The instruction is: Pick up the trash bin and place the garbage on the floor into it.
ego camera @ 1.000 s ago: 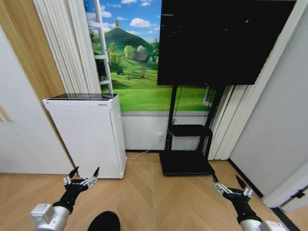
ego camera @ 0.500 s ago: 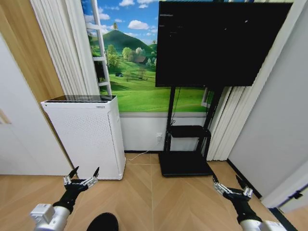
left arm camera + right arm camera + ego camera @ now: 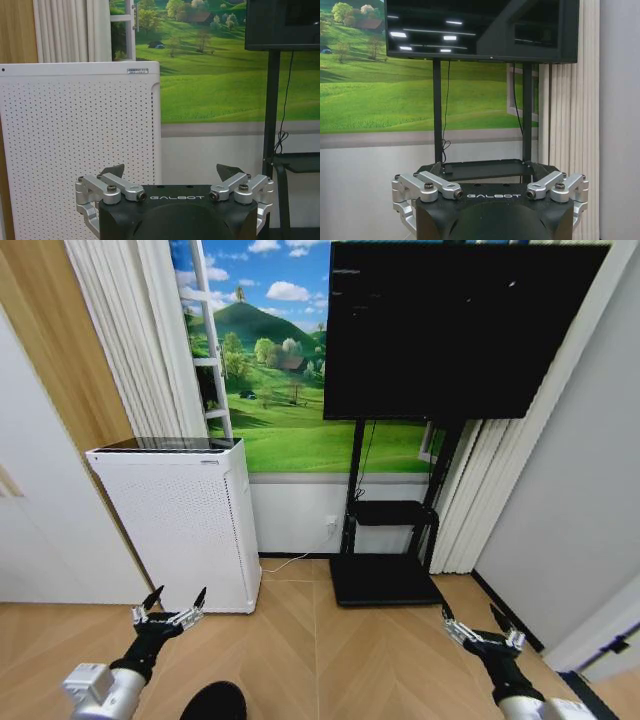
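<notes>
Pincers both spread wide and empty: left pincer low over the floor before the white air purifier, right pincer near the black TV stand. Round black object at lower edge, identity unclear

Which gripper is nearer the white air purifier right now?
Left. The left gripper hovers open just before the white air purifier; the right gripper sits open across the floor.
</notes>
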### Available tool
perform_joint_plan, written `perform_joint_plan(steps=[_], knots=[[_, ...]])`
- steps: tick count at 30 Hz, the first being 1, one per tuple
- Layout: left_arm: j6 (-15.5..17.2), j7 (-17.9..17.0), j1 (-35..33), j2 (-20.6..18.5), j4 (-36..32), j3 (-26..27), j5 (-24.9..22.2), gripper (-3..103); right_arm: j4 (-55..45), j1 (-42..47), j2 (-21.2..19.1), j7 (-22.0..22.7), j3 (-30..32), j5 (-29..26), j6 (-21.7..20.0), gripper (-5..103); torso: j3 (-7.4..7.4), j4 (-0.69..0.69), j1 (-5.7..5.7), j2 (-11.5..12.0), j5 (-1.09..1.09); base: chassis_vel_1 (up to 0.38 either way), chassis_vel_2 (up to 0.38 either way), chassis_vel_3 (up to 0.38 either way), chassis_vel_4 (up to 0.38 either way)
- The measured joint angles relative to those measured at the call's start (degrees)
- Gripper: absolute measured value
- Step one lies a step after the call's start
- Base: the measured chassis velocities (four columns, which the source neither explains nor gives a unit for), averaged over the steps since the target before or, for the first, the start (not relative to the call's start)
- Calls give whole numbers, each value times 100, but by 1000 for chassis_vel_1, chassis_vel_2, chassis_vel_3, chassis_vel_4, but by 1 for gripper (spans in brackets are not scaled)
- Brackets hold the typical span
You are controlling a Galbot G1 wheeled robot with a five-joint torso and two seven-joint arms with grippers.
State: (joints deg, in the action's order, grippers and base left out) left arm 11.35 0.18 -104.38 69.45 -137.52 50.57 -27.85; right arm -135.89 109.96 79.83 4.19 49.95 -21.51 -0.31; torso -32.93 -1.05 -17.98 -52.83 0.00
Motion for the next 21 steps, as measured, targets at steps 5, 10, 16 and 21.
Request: perform_joint_plan(steps=[5,10,16,21], knots=[[0,0,0,0,0,0,0,100,0,0,0,0,0,0,0,100,4,0,3,6,0,96,-89,-94,70],[0,0,0,0,0,0,0,100,0,0,0,0,0,0,0,100,7,0,7,10,3,166,-155,-182,172],[0,0,0,0,0,0,0,100,0,0,0,0,0,0,0,100,10,0,11,17,1,230,-236,-231,244],[-1,4,0,0,0,-1,0,100,1,0,-1,1,1,0,0,100,13,0,11,22,2,339,-291,-346,295]])
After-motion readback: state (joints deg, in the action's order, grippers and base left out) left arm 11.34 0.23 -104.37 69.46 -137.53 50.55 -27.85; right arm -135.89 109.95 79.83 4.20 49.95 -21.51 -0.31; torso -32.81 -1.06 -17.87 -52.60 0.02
